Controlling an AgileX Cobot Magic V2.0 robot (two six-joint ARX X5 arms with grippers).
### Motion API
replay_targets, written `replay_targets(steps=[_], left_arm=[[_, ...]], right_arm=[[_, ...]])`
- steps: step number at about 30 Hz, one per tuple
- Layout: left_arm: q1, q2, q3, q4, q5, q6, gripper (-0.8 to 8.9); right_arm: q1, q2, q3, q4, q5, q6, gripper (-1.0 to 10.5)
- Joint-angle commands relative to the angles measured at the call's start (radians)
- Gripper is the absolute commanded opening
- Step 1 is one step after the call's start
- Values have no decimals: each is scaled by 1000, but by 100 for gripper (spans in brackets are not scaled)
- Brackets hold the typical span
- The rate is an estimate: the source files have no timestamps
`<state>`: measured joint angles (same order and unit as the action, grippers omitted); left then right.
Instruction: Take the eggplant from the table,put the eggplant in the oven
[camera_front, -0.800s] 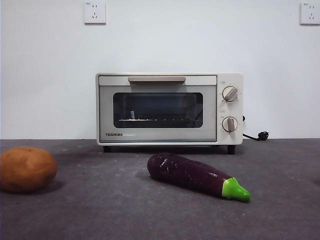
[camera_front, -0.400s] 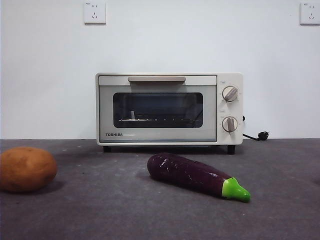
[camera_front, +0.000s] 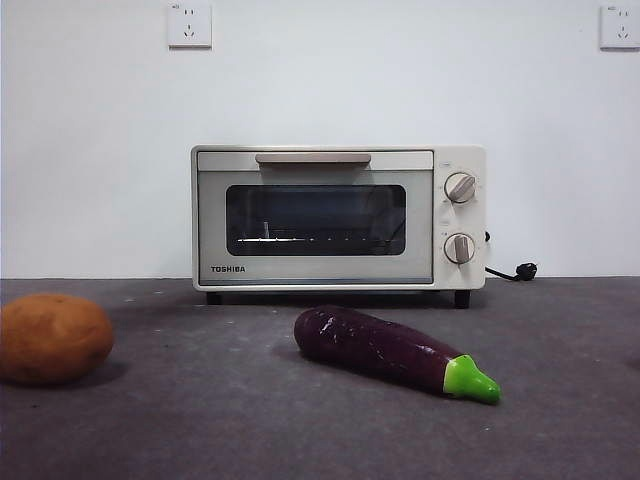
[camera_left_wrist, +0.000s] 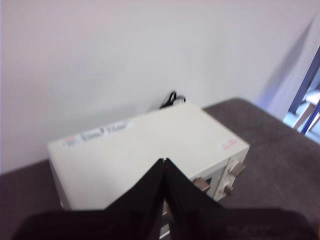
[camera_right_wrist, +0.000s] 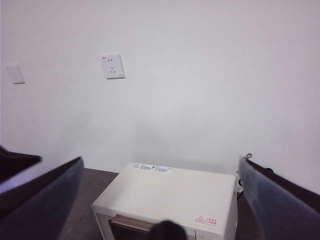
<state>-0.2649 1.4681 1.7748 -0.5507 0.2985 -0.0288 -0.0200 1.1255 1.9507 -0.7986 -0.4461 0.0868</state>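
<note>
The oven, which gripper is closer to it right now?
Left. The left gripper, shut, hangs short of the oven, well higher than its top; the right gripper, open, is higher and farther back.

A round orange-brown potato (camera_front: 54, 338) sits alone, with no jaws anywhere near it. Two white wall sockets (camera_front: 190, 25) (camera_front: 620, 26) are mounted high on the plain white wall (camera_front: 100, 150). A black power cord (camera_front: 512, 271) ends in a plug at the wall's foot, well beyond the closed jaw tips.
</note>
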Motion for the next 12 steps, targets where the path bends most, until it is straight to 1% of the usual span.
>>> replay_targets(steps=[1,8,12], left_arm=[[-3,56,2,23,14,14,-6],[-16,197,2,82,45,17,-6],[-41,261,2,98,42,64,-6]], right_arm=[[1,-2,3,0,-4,11,635],[1,-2,3,-53,-4,10,633],[1,-2,3,-60,-4,10,630]])
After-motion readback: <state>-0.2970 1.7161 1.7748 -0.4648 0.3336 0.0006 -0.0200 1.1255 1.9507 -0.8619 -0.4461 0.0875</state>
